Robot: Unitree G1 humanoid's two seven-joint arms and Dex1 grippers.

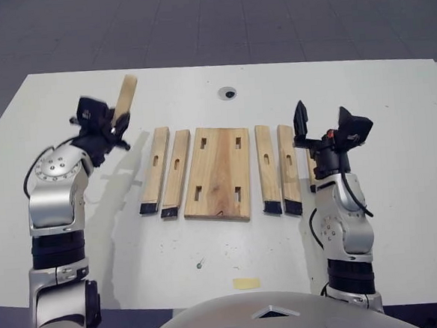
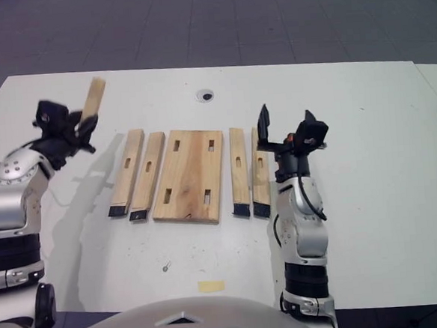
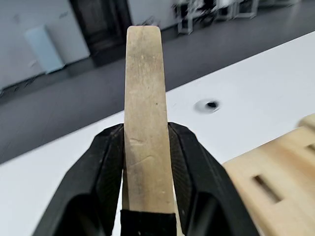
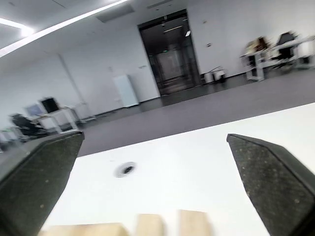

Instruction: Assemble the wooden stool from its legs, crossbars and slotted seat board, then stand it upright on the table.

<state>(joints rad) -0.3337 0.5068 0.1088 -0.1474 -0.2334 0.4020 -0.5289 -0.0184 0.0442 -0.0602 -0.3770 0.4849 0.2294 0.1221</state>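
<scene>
Left hand (image 1: pixel 117 124) is clamping a crossbar (image 1: pixel 126 92), raised over the desk's (image 1: pixel 395 121) left side. Right hand (image 1: pixel 322 121) is hovering, fingers apart, beside the right legs (image 1: pixel 279 167). Board (image 1: pixel 217 171) is lying flat. Assembly looks barely begun; next, the crossbar needs aligning with a leg slot.

My left arm (image 1: pixel 55 192) is bent at the elbow on the left side. The forearm is raised and angled forward, lifted off the desk (image 1: pixel 398 159). The left tool (image 1: pixel 118 122) is clamped on the lower end of a slat (image 1: pixel 127 91), with one black finger (image 3: pixel 106 167) pressed against each side. The slat sticks up past the fingertips and leans slightly to the right. My right arm (image 1: pixel 344 223) stands on the right side, with the forearm nearly vertical and the wrist at the top. The right tool (image 1: pixel 322 118) points up and away from me. Its two fingers (image 4: pixel 268 182) are spread wide apart with nothing gripped between them.
</scene>
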